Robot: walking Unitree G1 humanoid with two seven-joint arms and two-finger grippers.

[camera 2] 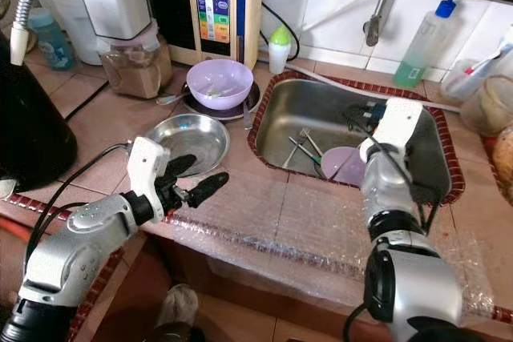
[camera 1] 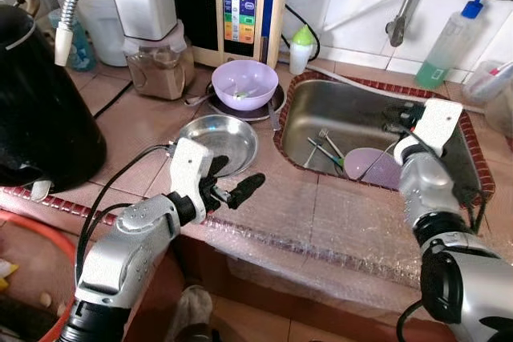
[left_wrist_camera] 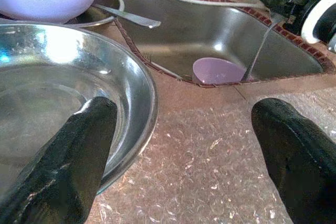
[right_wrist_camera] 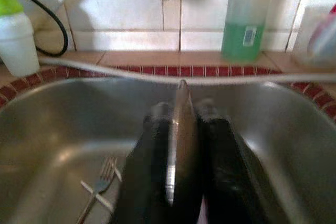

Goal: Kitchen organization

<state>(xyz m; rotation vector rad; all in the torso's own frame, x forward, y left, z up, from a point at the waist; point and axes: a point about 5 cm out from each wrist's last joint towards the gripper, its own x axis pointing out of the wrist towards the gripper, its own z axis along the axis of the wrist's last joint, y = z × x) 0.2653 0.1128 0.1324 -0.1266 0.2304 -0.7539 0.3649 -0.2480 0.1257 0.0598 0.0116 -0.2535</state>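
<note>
Spread wide, the left gripper (camera 1: pixel 232 183) hangs over the tabletop (camera 1: pixel 337 214), the steel plate (camera 1: pixel 218 140) just beyond its jaws. Over the sink (camera 1: pixel 353 118), the right gripper (right_wrist_camera: pixel 181 145) is clamped on a utensil handle (right_wrist_camera: pixel 178 129), apparently for lifting out.

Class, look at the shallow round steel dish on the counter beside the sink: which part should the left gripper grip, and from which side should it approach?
Grip the thin flared rim of the shallow round steel dish on its near edge, coming from the robot's side. The dish lies flat and wide, so only the rim fits between fingers. The open left gripper already sits there, one finger over the rim.
</note>
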